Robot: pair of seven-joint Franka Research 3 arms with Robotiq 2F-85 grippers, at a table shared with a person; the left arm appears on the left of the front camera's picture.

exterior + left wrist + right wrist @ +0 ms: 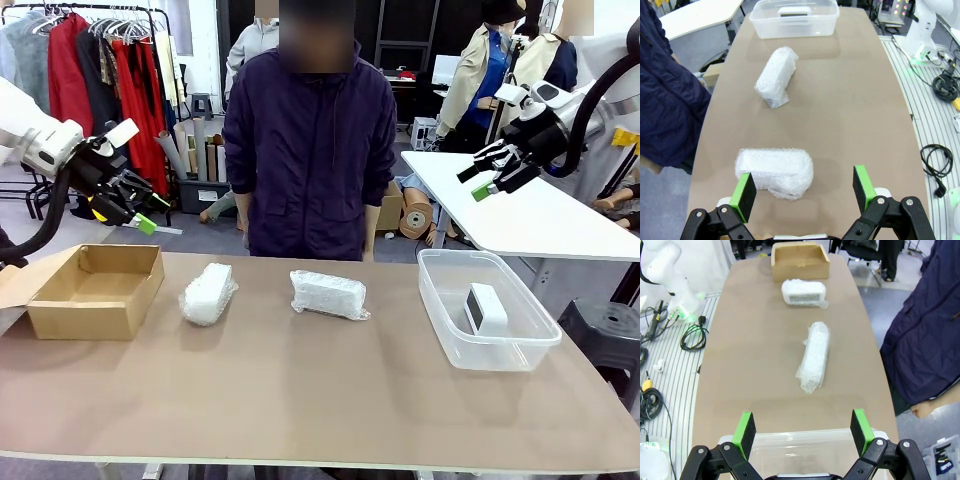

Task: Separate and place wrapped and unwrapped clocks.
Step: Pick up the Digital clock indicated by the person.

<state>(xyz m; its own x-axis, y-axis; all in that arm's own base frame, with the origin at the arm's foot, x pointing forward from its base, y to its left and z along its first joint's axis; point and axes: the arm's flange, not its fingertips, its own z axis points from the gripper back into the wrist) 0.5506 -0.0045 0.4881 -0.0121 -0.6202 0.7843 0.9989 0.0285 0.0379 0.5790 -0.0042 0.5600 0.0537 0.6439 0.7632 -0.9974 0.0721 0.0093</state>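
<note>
While both arms hang above the ends of the worktop point(300, 400), neither carries anything: the left tool point(805, 192) has its jaws spread wide and bare, and the right tool point(802, 432) is likewise released and holds nothing. Just ahead of and below the left tool lies the nearer wrapped clock point(775, 171), flat on the worktop. The second wrapped clock point(776, 76) lies well beyond it, towards the far end. To my eye the trouble will come from the wrapping. It is loose and slick, so a pinch that catches only the film could let the block slide out on the lift, and a hard squeeze could crush the bubbles and shift the grip. A careless reach could also mix the sorts, dropping a wrapped one in with the bare one. The clear plastic tub point(805, 450) sits directly under the right tool and looks light enough to skid if bumped. In it stands the bare clock point(485, 308), alone. The cardboard box point(80, 322) sits below the left tool, and from the front its inside looks bare. A person point(310, 150) stands close at the far edge, within reach of either arm's swing.
</note>
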